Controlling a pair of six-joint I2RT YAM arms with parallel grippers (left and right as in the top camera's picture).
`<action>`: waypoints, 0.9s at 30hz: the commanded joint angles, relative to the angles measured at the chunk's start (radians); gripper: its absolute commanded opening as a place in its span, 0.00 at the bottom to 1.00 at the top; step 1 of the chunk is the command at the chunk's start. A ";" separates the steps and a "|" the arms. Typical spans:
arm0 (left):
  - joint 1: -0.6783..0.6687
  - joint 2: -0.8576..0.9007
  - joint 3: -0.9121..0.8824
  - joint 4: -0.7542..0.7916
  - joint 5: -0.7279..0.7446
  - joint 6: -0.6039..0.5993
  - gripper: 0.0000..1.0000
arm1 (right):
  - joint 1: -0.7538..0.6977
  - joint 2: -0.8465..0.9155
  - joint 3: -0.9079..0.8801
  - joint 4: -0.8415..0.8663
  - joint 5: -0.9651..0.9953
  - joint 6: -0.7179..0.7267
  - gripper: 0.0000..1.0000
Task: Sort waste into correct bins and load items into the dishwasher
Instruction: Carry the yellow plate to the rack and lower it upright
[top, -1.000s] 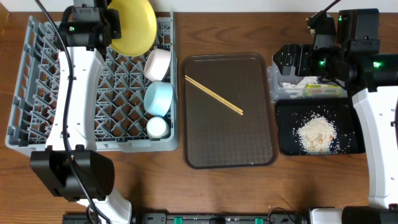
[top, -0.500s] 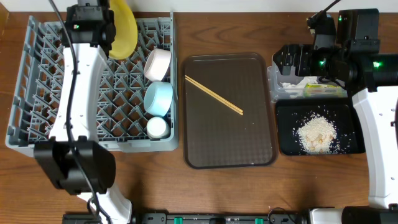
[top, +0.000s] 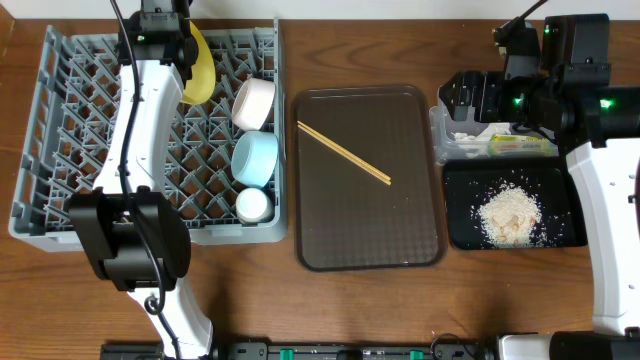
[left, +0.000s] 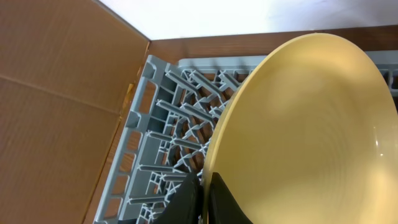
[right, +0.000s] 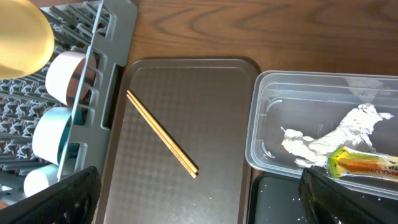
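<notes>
1. Grip: the left gripper (left: 204, 202) is clamped on the rim of the yellow plate (left: 298, 124).
2. The plate stands on edge over the far rows of the dish rack (top: 60, 150), at the far-left corner of the tabletop. Pegs lie directly below it. The next move likely requires opening the left gripper to let go of the plate.
3. The right gripper (top: 468, 98) has its jaws wide apart and holds nothing. It hovers at the far-right part of the tabletop, beside the clear tub (right: 311, 76).
4. The chopsticks (top: 343, 153) lie together on the brown tray (top: 400, 230). Their long axis runs diagonally from far-left to near-right. The right gripper is the nearer one.
5. Rack contents, along its right side from far to near: white bowl (top: 254, 102), light blue bowl (top: 254, 158), small white cup (top: 252, 205).
6. Clear tub contents: paper scraps (right: 311, 143) and a wrapper (right: 364, 163).
7. The black tray (top: 460, 230), just nearer than the tub, holds the rice crumbs (top: 508, 215).
</notes>
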 joint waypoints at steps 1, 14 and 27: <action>-0.005 -0.002 -0.005 0.001 -0.029 0.004 0.08 | 0.002 0.002 0.010 -0.001 0.006 -0.003 0.99; -0.021 -0.002 -0.005 -0.010 0.005 -0.006 0.45 | 0.002 0.002 0.010 -0.002 0.006 -0.003 0.99; 0.004 0.060 -0.005 -0.040 0.417 -0.242 0.08 | 0.002 0.002 0.010 -0.002 0.006 -0.003 0.99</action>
